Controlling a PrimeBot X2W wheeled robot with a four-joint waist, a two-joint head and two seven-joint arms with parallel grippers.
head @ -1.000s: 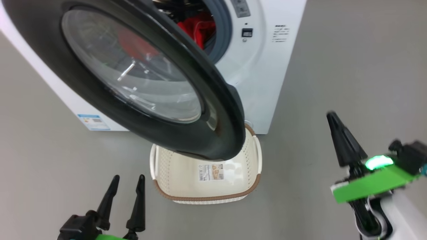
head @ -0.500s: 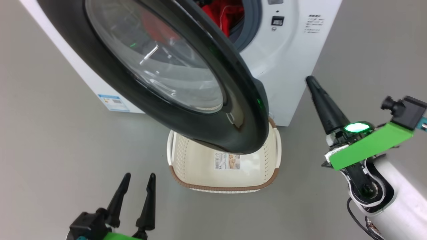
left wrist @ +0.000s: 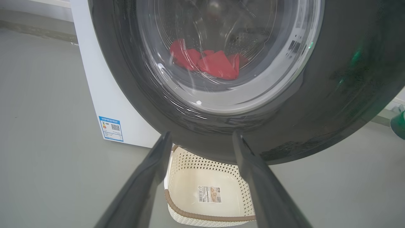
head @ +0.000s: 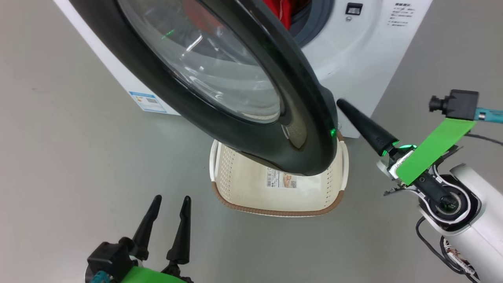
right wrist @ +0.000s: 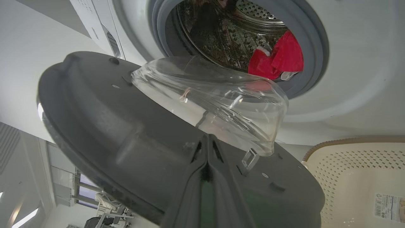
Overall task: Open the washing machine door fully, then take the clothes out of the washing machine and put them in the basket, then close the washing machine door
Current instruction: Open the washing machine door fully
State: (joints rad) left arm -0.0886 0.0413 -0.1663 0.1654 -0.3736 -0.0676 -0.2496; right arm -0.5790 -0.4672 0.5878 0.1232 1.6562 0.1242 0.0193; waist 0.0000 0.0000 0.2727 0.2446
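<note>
In the head view, the washing machine door [head: 298, 157], a large round one with a glossy black frame and a bulging clear glass window, stood swung partly out from the big white front-loading washing machine [head: 353, 51]. Bright red fabric clothes [head: 281, 10] lay inside the opening. The small cream-white perforated plastic basket [head: 275, 212] with a brown woven-look rim sat on the grey floor [head: 59, 157] below the door's lower edge, nothing in it but a sticker. The left end effector [head: 171, 197] hung released at lower left, well apart from the door. The right end effector [head: 341, 103] was clenched on nothing, its tip just beside the door's rim; contact could not be told.

In the left wrist view, the spread fingers framed the basket, with the clothes seen through the glass.

In the right wrist view, the pressed-together fingers pointed at the door's inner face, with the clothes at the grey rubber gasket [right wrist: 316, 41] of the steel drum [right wrist: 231, 38].
</note>
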